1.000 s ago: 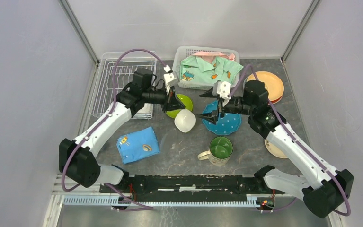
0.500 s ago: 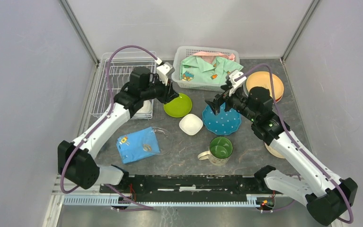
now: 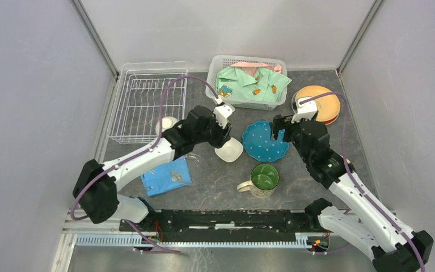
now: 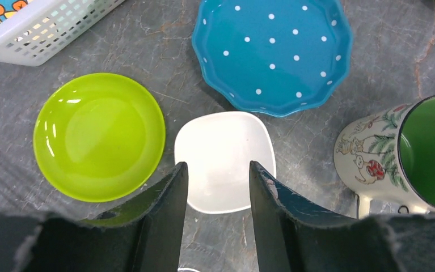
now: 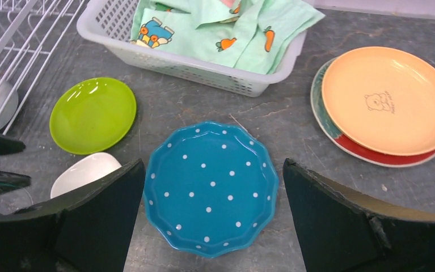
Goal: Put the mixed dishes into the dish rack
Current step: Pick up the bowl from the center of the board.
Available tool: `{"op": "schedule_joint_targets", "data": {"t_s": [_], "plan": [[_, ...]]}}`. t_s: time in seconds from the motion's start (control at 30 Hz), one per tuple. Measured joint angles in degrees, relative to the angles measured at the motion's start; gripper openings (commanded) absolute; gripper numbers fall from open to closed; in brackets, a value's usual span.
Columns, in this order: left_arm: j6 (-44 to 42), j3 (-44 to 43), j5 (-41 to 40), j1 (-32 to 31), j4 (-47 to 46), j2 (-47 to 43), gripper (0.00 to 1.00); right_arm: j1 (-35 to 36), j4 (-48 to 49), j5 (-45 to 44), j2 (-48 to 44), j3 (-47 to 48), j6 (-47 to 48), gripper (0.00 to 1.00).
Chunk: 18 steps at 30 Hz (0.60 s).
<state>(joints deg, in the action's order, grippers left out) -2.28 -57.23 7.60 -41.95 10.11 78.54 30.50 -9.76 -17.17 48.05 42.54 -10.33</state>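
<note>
- Since a second ago the left arm has swung away from the rack [image 3: 147, 99] to the middle. The right arm has turned over the blue plate [image 5: 212, 190]. Both pincers have widened.
- The rack lies well behind and to the left of the left pincer [image 4: 218, 170]. One white piece sits at its near right corner.
- The left pincer is half spread and empty. The bowl [image 4: 223, 161] lies straight ahead and just below it, and the fingers [image 4: 175, 187] bracket the bowl's near rim.
- The bowl is squarish and wider than the gap, so a rim pinch seems likelier than a straddle.
- The lime plate [image 4: 98, 136] sits ahead-left of that pincer, just beside the bowl.
- The right pincer [image 5: 213, 164] is spread wide and empty. The blue plate lies dead ahead and below, centred between the jaws.
- The orange plate [image 5: 388, 99] sits ahead-right of it, stacked.
- The left arm is nearer both bowl and rack, so the bowl looks like its job. The blue plate faces a long carry.
</note>
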Motion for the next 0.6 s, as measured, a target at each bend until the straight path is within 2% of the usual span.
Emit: {"op": "schedule_joint_targets", "data": {"t_s": [0.27,0.4,0.6], "plan": [[2.47,-0.26,-8.72,-6.47,-4.72,9.29,0.52,-0.04,0.13,-5.31,-9.22,-4.02,-3.17,0.98],[3.37,-0.96,-11.63,-9.53,-5.18,15.41,0.52,-0.04,0.13,-6.75,-11.47,-6.21,-3.98,0.98],[3.98,-2.19,-13.46,-11.52,-5.9,19.96,0.5,-0.04,-0.63,-7.61,-12.72,-7.65,-4.46,0.98]]}}
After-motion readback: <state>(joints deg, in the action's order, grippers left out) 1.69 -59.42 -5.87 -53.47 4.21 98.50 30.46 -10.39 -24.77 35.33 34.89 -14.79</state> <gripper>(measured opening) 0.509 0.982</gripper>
